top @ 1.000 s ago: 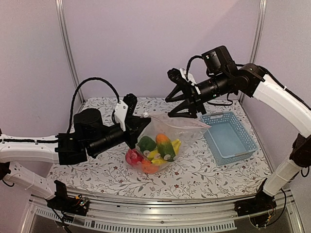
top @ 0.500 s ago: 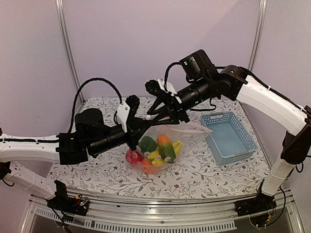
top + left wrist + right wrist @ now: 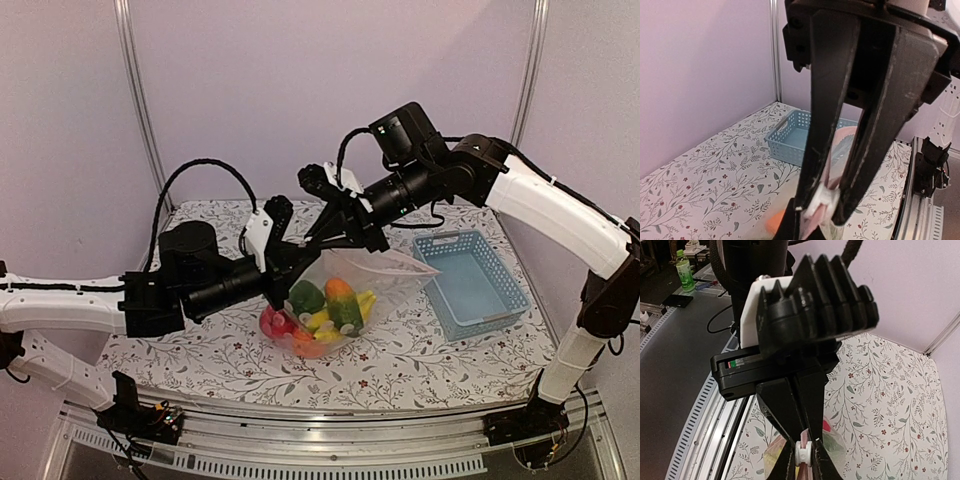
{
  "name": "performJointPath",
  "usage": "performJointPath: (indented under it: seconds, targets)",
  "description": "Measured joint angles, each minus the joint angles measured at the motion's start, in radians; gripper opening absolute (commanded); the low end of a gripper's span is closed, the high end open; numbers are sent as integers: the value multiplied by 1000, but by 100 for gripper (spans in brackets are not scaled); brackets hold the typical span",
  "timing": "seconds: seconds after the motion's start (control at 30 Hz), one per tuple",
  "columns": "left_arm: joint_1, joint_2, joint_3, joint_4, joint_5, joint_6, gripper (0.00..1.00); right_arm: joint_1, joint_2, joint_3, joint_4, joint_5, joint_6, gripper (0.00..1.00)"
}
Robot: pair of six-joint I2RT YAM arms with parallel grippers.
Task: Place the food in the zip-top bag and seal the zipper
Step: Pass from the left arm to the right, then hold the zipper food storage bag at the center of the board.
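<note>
Both grippers grip the mouth of the filled zip-top bag point(image 3: 392, 268) on the floral desk point(image 3: 420, 352).
The left gripper point(image 3: 822, 202) is clamped on the crinkly clear bag's pale pink edge. The right gripper point(image 3: 802, 461) pinches the zipper's small white spool-shaped slider point(image 3: 802, 452). Glossy plastic food point(image 3: 320, 310) sags inside, near a slatted blue basket point(image 3: 470, 285).

The right gripper point(image 3: 803, 464) shows only its dark fingertips, which rise from the lower edge close on either side of a small white spool-shaped piece point(image 3: 803, 452). Whether they press it cannot be told. Straight ahead, the left gripper point(image 3: 803, 442) faces the hand, its black fingers converging on that same piece. Just below the fingertips lies the clear zip-top bag point(image 3: 836, 441), with a red piece of food point(image 3: 825, 426) inside.
</note>
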Motion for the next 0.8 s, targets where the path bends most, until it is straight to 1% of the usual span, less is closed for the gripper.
performJointPath:
  seconds: [0.03, 0.07, 0.13, 0.17, 0.37, 0.6, 0.8]
  targets:
    - [0, 0, 1, -3, 0, 0, 0, 0, 1, 0, 1, 3, -3, 7]
    - [0, 0, 2, -5, 0, 0, 3, 0, 1, 0, 2, 7, 0, 7]
    - [0, 0, 2, -8, 0, 0, 14, 0, 1, 0, 2, 13, -1, 6]
    - [0, 0, 2, -10, -1, 0, 15, 0, 1, 0, 2, 15, -1, 6]
    - [0, -12, 2, -11, -15, 13, 12, 0, 1, 0, 1, 27, -2, 6]
    - [-1, -35, 2, -20, -23, 32, 1, 0, 1, 0, 4, 32, -2, 6]
    - [-1, -46, -1, -30, -22, 38, 0, 0, 3, 0, 11, 33, -2, 5]
